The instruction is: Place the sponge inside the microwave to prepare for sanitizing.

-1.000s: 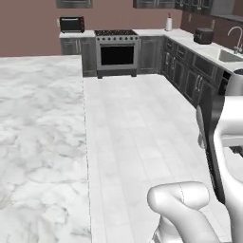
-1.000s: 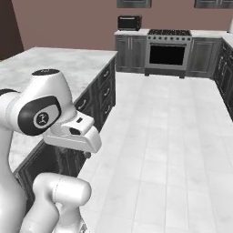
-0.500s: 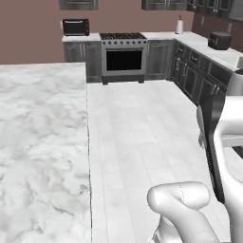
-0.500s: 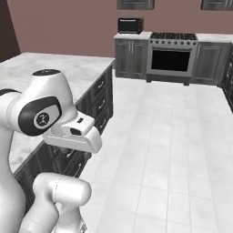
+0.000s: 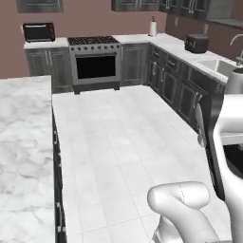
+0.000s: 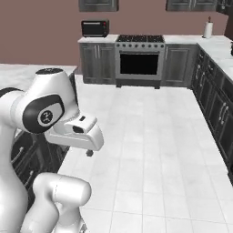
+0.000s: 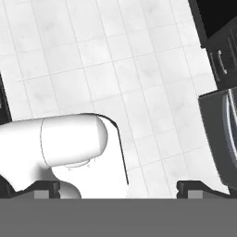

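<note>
Gripper point(image 7: 118, 187) fingertips spread wide apart, nothing between them, pointing down at white tiled floor point(image 7: 115, 69) beside dark cabinets point(image 7: 222, 55).

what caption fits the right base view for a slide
Panda arm folded low beside the marble island, facing a stove across white tile floor.

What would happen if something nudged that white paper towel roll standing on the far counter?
The paper towel roll stands upright, tall and narrow, so a nudge near its top would probably tip it. Being round, it would likely roll along the counter once down. It looks like soft paper, so probably light.
</note>
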Available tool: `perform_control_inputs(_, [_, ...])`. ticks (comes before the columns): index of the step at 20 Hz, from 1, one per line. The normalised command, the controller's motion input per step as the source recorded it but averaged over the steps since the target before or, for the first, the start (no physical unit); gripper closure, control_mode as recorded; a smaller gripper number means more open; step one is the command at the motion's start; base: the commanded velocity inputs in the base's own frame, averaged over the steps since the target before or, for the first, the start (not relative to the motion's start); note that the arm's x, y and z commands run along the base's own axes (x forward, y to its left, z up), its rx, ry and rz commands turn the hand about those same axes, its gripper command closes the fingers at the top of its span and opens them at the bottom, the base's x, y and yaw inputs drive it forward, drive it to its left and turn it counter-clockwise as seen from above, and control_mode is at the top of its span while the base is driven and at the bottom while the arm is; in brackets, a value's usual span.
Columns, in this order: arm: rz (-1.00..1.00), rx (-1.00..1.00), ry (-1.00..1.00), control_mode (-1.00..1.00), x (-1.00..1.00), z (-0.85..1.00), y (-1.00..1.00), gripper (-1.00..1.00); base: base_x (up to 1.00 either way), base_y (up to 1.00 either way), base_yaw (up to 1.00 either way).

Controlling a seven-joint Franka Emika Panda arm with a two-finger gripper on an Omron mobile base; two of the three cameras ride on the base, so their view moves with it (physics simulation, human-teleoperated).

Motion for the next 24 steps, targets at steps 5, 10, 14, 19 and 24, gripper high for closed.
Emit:
perform_control_inputs(5, [0.0, 0.0, 0.0, 1.0, 0.0, 0.0, 0.0, -1.0, 0.53, -0.19, -0.64])
perform_control_inputs(10, [0.0, 0.0, 0.0, 1.0, 0.0, 0.0, 0.0, -1.0, 0.43, 0.0, -0.71])
perform_control_inputs(14, [0.0, 0.0, 0.0, 1.0, 0.0, 0.0, 0.0, -1.0, 0.46, 0.0, -0.75])
perform_control_inputs(19, [0.0, 0.0, 0.0, 1.0, 0.0, 0.0, 0.0, -1.0, 0.58, 0.16, -0.73])
perform_control_inputs(24, [0.0, 0.0, 0.0, 1.0, 0.0, 0.0, 0.0, -1.0, 0.8, 0.43, -0.65])
